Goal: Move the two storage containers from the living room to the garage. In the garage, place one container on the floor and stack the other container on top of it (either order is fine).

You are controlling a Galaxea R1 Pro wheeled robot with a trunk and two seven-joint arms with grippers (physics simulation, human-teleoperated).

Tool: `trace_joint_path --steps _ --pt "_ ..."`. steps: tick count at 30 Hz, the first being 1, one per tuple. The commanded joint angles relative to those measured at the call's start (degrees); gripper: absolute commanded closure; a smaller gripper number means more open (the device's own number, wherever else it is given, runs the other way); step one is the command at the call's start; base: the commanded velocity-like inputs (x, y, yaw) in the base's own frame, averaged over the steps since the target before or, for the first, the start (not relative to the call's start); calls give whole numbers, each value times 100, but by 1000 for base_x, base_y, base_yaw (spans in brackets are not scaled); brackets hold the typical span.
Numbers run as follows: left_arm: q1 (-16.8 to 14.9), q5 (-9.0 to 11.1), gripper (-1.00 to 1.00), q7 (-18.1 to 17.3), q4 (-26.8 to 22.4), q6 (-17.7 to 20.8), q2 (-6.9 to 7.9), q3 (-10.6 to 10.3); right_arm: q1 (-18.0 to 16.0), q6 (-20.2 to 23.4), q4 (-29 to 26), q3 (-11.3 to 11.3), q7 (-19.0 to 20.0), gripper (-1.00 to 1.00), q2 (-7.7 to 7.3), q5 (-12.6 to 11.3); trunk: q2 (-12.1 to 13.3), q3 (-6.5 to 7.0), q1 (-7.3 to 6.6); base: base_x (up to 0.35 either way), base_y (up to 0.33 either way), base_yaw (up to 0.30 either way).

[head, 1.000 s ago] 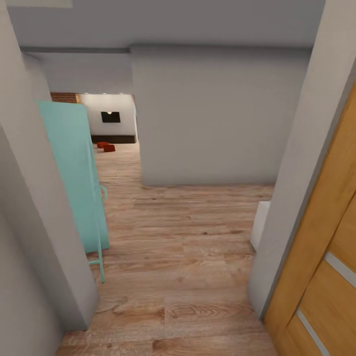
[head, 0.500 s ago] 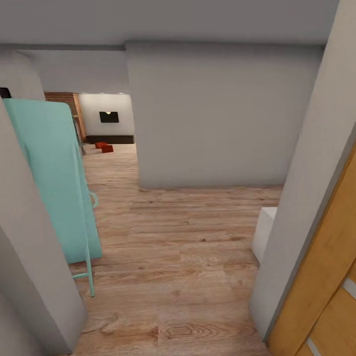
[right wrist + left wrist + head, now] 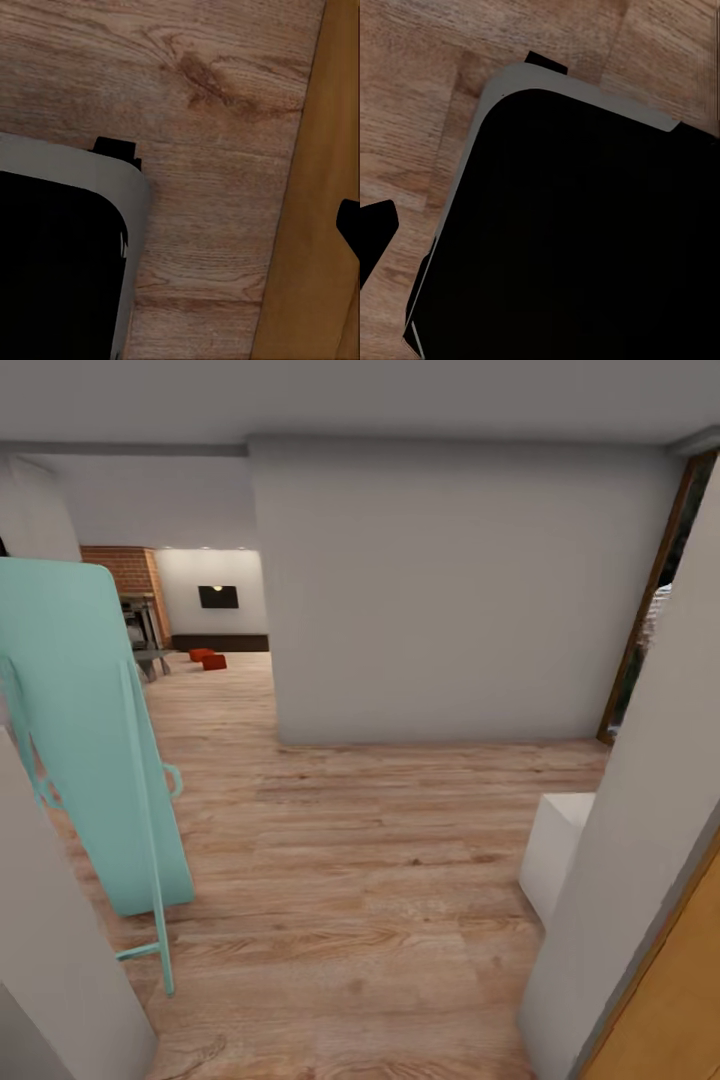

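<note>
Soft even light, faint shadows (edges slightly stretched)

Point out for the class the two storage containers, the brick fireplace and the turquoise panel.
two storage containers [image 3: 208,659]: head view, far down the hall, top of the nearer red bin.
brick fireplace [image 3: 125,569]: head view, its brick face.
turquoise panel [image 3: 85,720]: head view, middle of its flat face.

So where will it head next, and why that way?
Probably forward and left, down the wood-floored passage between the teal stand and the grey wall. The two red bins sit far off on the floor near the TV.
</note>
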Motion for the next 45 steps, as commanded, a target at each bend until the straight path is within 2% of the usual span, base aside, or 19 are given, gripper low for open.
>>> trace_joint_path --steps 1,14,45 --pt "1 19 -100 5 -3 -8 0 2 -7 -30 17 20 -20 -100 2 41 -2 -5 3 324 0 10" --pt "0 19 -100 5 -3 -8 -9 2 -7 -57 17 18 -16 -100 -25 42 -2 -5 3 324 0 174" --pt "-1 19 -100 5 -3 -8 -9 2 -7 -64 17 26 -14 -100 -53 41 -2 -5 3 324 0 5"
